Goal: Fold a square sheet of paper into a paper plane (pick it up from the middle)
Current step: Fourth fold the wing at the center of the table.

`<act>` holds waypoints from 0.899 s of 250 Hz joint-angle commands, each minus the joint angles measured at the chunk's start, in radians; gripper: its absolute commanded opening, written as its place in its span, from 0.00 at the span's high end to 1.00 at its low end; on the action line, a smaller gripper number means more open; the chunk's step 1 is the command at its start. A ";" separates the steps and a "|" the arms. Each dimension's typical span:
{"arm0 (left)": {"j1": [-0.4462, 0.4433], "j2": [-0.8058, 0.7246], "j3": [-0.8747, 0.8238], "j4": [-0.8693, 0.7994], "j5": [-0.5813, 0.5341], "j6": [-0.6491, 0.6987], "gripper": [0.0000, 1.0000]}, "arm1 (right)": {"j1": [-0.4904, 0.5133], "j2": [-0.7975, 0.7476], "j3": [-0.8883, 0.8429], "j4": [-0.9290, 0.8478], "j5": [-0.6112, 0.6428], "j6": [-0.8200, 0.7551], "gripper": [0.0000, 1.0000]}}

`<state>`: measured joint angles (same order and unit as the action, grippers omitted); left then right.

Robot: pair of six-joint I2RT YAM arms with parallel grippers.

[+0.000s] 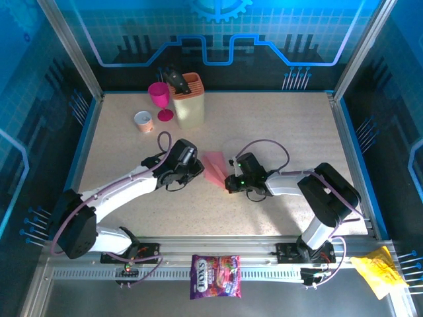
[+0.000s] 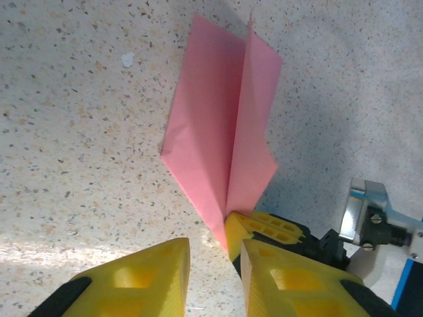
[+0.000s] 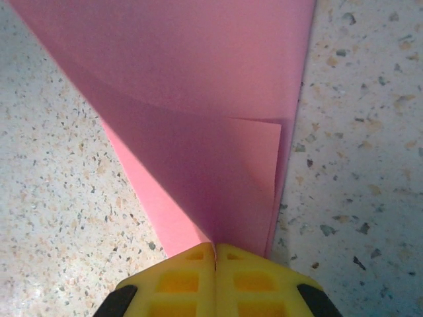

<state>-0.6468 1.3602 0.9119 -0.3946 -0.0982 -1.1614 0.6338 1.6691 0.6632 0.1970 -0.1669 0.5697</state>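
The pink-red square sheet is folded into the paper plane (image 1: 214,168), a pointed dart with a centre ridge, lying mid-table between both arms. My right gripper (image 1: 230,182) is shut on the ridge near the narrow end; in the right wrist view the paper plane (image 3: 198,99) fans out from the pinched yellow fingertips of the right gripper (image 3: 215,261). My left gripper (image 1: 195,170) stands open just left of the plane. In the left wrist view the left gripper (image 2: 215,274) has bare table between its fingers, the plane (image 2: 218,119) lies ahead, and the right gripper's fingers (image 2: 264,228) clamp its tip.
A beige knife block (image 1: 188,100), a magenta goblet (image 1: 159,99) and a small cup (image 1: 143,121) stand at the back left. A purple candy bag (image 1: 215,276) and a crinkled yellow wrapper (image 1: 378,272) lie off the table's front edge.
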 commanded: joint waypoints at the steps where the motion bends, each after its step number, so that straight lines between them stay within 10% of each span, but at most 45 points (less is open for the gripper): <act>1: -0.016 -0.013 -0.012 -0.037 -0.036 0.060 0.74 | -0.026 0.034 -0.068 0.027 -0.079 0.085 1.00; 225: -0.027 0.351 0.062 0.465 0.304 0.495 1.00 | -0.140 0.174 -0.239 0.298 -0.255 0.243 1.00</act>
<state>-0.6689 1.6871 0.9463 -0.0101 0.1471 -0.7147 0.5011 1.7542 0.4763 0.6685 -0.4492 0.7975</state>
